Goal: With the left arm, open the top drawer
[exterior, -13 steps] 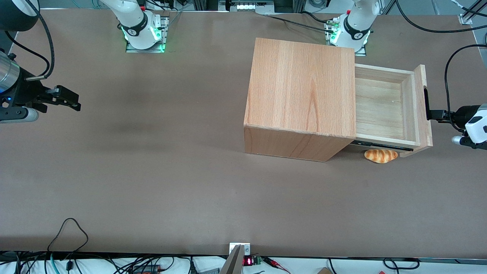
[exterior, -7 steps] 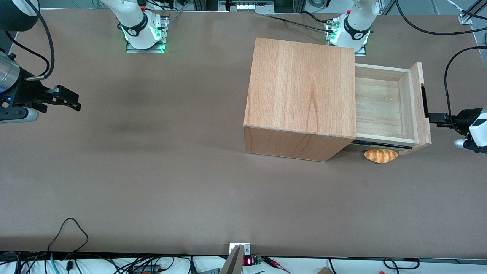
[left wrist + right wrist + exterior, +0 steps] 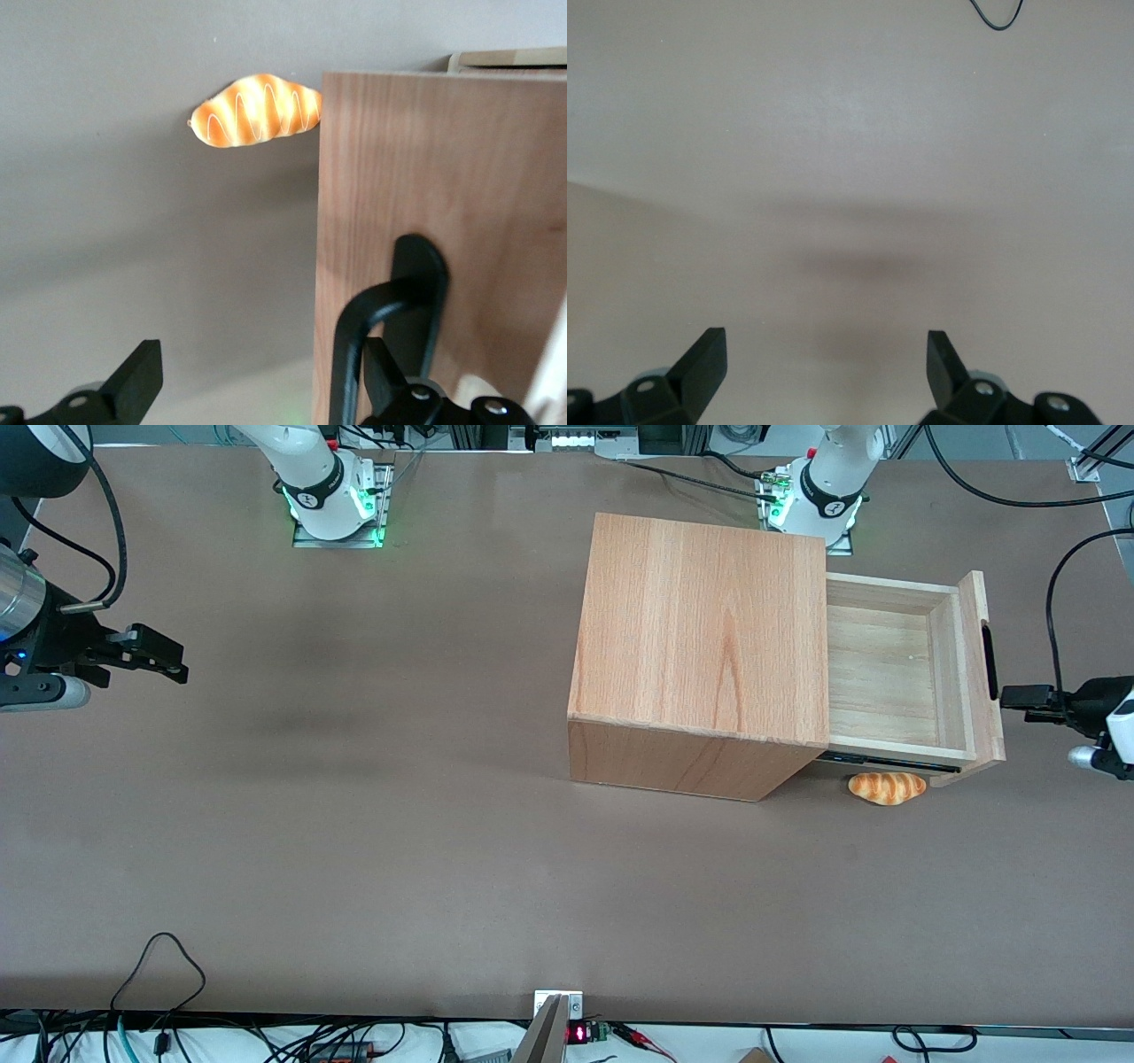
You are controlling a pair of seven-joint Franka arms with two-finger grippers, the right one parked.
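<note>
Top drawer pulled well out of the cabinet, pincer spread wide in front of the handle.

Front view: the top drawer [image 3: 890,673] stands out of the wooden cabinet [image 3: 700,629] toward the working arm's end of the tabletop [image 3: 354,824], its pale inside bare; the left arm [image 3: 1103,713] holds its pincer [image 3: 1019,695] just in front of the front panel, apart from it. A bread roll [image 3: 887,787] lies on the tabletop under the drawer's corner. Left wrist view: the black bar handle [image 3: 390,328] arches off the panel; the pincer [image 3: 257,381] is wide and grips nothing, one finger close by the handle. The drawer is likely stiff, light wood running on rails; the slim handle is the place to grip.
</note>
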